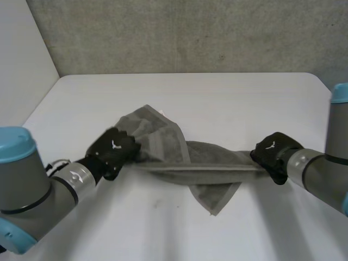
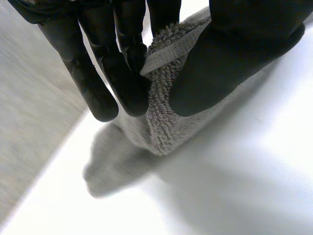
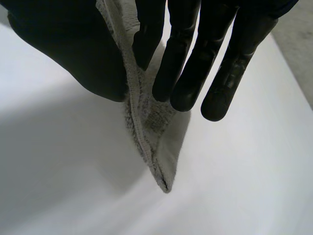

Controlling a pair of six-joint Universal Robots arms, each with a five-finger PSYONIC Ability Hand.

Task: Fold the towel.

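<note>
A grey towel (image 1: 163, 144) lies bunched across the middle of the white table (image 1: 217, 98), stretched taut between both hands. My left hand (image 1: 113, 151) is shut on the towel's left end; its wrist view shows the thumb (image 2: 230, 54) pinching the hemmed edge of the towel (image 2: 164, 112) against the fingers (image 2: 122, 73). My right hand (image 1: 273, 153) is shut on the right end, where the thumb (image 3: 73, 54) and fingers (image 3: 181, 68) pinch a corner of the towel (image 3: 146, 127) that hangs down below them. One loose corner droops toward the table's front, another points toward the back.
A grey wall (image 1: 190, 32) stands behind the table's far edge, and a white side wall (image 1: 22, 60) rises at the left. Bare table surface surrounds the towel on every side.
</note>
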